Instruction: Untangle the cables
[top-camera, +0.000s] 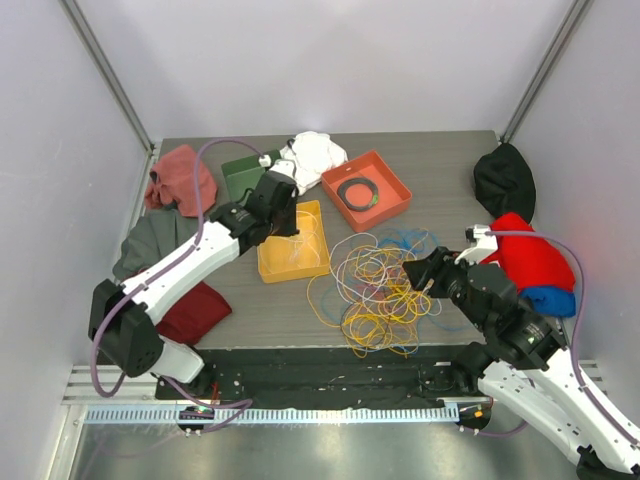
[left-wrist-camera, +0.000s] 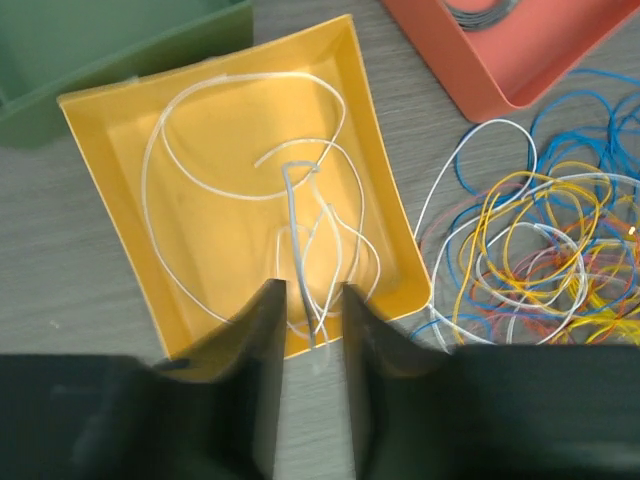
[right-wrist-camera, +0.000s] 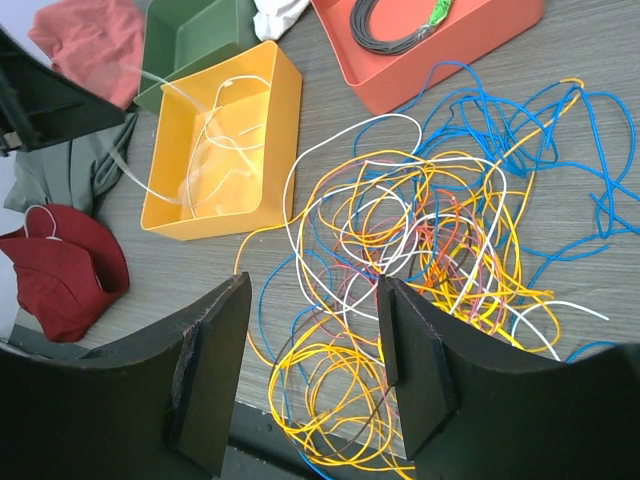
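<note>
My left arm (top-camera: 185, 265) starts from its base at the near left and stretches far and rightward, the white forearm slanting up to a dark wrist. At its end my left claw (left-wrist-camera: 311, 292) points downward. Its two dark fingers (left-wrist-camera: 262, 350) stand almost parallel with only a narrow gap between them. My right arm (top-camera: 545, 385) comes up from the near right corner and bends leftward toward the middle, with the elbow folded and the wrist tipped down and to the left. My right claw (right-wrist-camera: 312, 290) is held well above the table, its fingers (right-wrist-camera: 210, 380) spread wide apart.
</note>
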